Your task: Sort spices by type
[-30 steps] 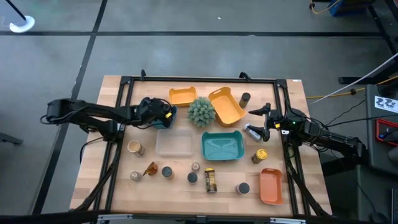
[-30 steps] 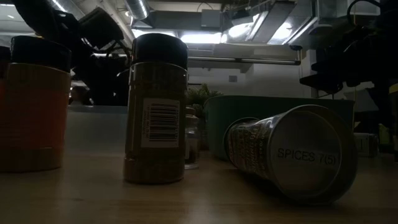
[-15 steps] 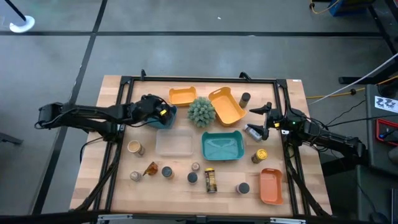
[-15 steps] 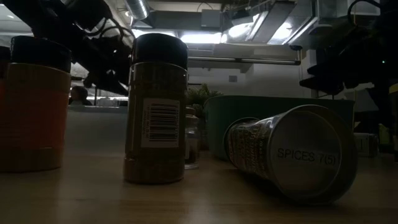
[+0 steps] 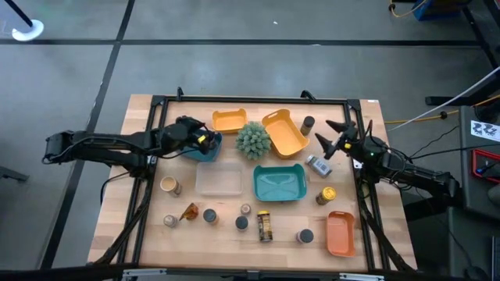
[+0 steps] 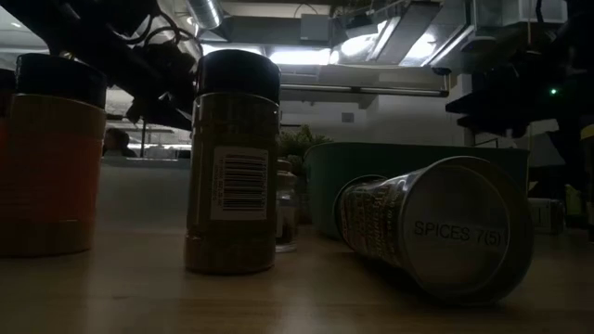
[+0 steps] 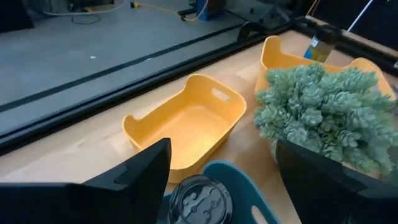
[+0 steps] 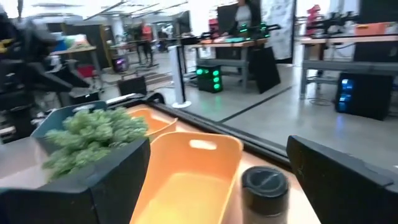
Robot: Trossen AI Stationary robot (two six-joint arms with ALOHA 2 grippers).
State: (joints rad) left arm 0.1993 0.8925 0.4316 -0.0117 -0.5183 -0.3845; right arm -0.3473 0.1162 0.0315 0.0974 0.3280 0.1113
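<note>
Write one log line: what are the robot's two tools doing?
left tool: open, over teal tray | right tool: open, empty, above lying jar | spices: mostly unsorted

On the pale wooden worktop, a green spiky ball plant sits between 2 orange plastic trays: a small one and a larger one. A clear shallow tray lies beside a teal rectangular tray. A dark teal tray sits near the small orange one. Another orange tray rests near the worktop's right front corner.
</note>
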